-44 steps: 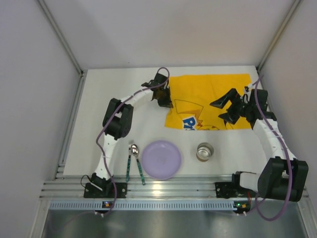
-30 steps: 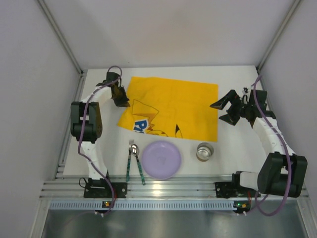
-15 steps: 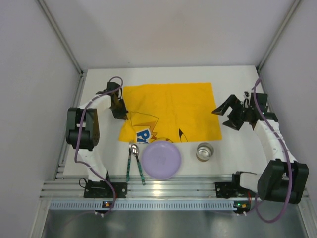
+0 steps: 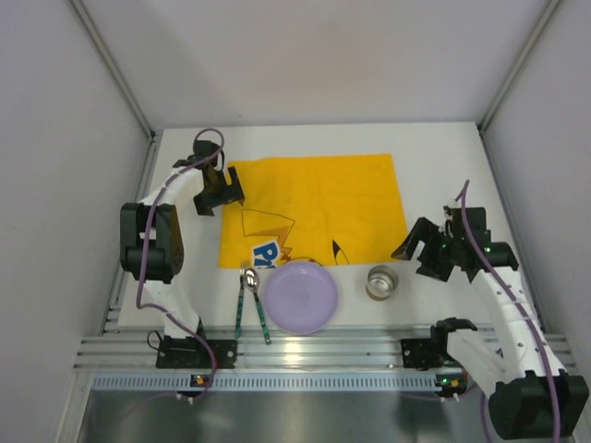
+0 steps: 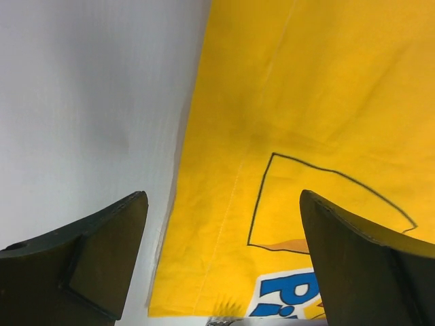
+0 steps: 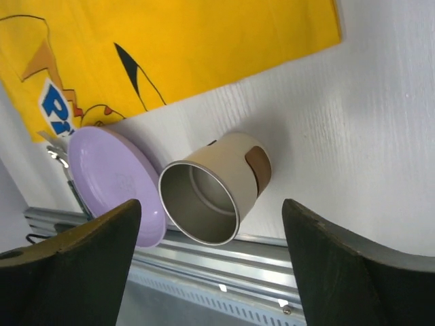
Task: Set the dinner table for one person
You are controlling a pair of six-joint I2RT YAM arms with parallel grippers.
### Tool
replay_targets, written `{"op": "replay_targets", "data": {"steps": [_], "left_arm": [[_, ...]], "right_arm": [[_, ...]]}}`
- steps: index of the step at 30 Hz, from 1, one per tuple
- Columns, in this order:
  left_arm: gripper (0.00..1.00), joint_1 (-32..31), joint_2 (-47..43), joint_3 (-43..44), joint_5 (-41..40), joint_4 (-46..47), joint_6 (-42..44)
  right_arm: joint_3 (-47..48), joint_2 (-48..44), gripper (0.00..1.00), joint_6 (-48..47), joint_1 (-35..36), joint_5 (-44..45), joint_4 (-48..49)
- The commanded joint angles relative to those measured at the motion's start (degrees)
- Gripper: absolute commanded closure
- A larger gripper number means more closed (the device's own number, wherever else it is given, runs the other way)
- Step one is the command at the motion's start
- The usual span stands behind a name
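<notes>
Placemat (image 4: 314,208) flat | left claw (image 5: 223,204) spread, empty | right claw (image 6: 211,204) spread, empty

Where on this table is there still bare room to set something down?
Bare: most of the placemat; the table strip beyond it; the far-right corner beside it. Crowded: the near edge, where fork, spoon, plate and cup line up.
</notes>
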Motion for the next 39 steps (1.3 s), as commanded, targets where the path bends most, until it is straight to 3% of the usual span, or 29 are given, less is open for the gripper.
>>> {"op": "replay_targets", "data": {"steps": [1, 6, 12, 13, 18, 19, 24, 25, 29, 33, 39], "left_arm": [[0.01, 0.2, 1.3, 8.1, -2.1, -1.8, 0.8], [0.01, 0.2, 2.5, 12.5, -1.6, -3.2, 0.1], [0.01, 0.2, 0.6, 11.7, -1.3, -3.5, -0.4], [0.01, 0.2, 0.2, 11.1, -1.3, -3.3, -0.5], [0.01, 0.2, -2.3, 9.8, -1.6, -3.1, -0.9], [0.01, 0.2, -2.5, 9.9, -1.5, -3.1, -0.8], [0.01, 0.2, -4.3, 10.3, -1.8, -3.9, -0.4], [0.01, 0.2, -4.9, 10.3, -1.6, -4.0, -0.4], [0.01, 0.0, -6.9, 10.2, -0.5, -4.7, -0.8], [0.01, -1.2, -9.5, 8.1, -0.5, -5.0, -1.4], [0.01, -6.5, -13.8, 2.4, -1.1, -4.9, -1.8]], "right_arm": [[-0.6, 1.7, 0.18, -0.5, 4.4, 5.8, -3.5], [-0.6, 6.5, 0.42, 0.0, 9.4, 11.6, -3.9], [-1.7, 9.0, 0.54, -0.5, 11.3, 14.5, -2.3], [-2.5, 10.1, 0.59, -0.3, 12.4, 15.0, -1.5], [-3.6, 14.5, 0.66, 0.4, 15.9, 15.3, 3.3], [-2.7, 16.1, 0.74, 0.4, 16.3, 15.9, 3.7], [1.4, 18.8, 0.96, 0.4, 18.3, 17.2, 2.8], [4.1, 19.1, 1.00, 0.3, 18.3, 17.9, 1.0], [15.5, 20.3, 1.00, -1.1, 18.8, 21.8, -4.5], [32.0, 28.8, 1.00, -3.2, 18.5, 26.4, -7.7], [63.2, 55.2, 1.00, -4.7, 16.8, 30.7, -8.9]]}}
